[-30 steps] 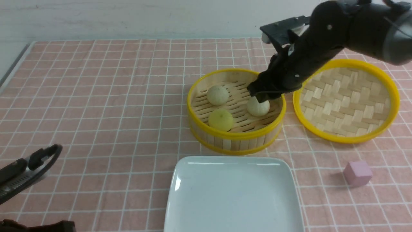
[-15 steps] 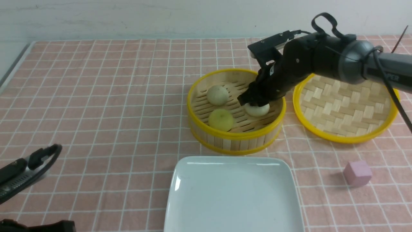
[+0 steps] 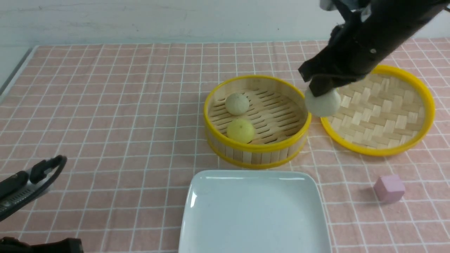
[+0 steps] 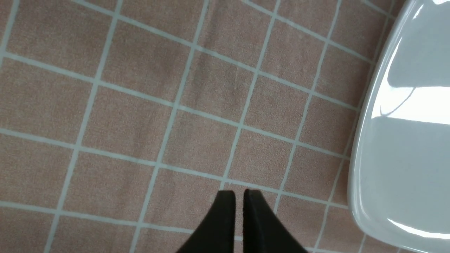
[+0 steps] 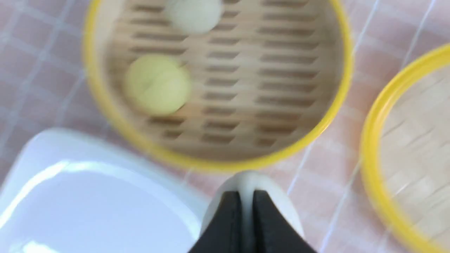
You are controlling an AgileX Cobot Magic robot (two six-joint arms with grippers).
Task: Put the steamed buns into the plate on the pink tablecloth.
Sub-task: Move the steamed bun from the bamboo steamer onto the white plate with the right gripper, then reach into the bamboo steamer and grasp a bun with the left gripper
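Note:
My right gripper (image 3: 318, 89) is shut on a pale steamed bun (image 3: 322, 102), held in the air over the right rim of the bamboo steamer (image 3: 256, 149). In the right wrist view the bun (image 5: 246, 181) bulges around the black fingertips (image 5: 230, 203). Another pale bun (image 3: 237, 103) and a yellow bun (image 3: 240, 130) lie inside the steamer. The white square plate (image 3: 255, 214) lies bare on the pink tablecloth (image 3: 105, 105), in front of the steamer. My left gripper (image 4: 239, 192) hovers over the cloth left of the plate's rim (image 4: 358, 140), its jaws nearly together and holding nothing.
The steamer's woven lid (image 3: 379, 109) lies flat to the right of the steamer. A small pink cube (image 3: 389, 188) stands right of the plate. My left arm (image 3: 21, 189) lies low at the near left corner.
My right gripper closed on the pale bun at the steamer's right side and lifted it up and to the right, out of the steamer. The left arm barely moved.

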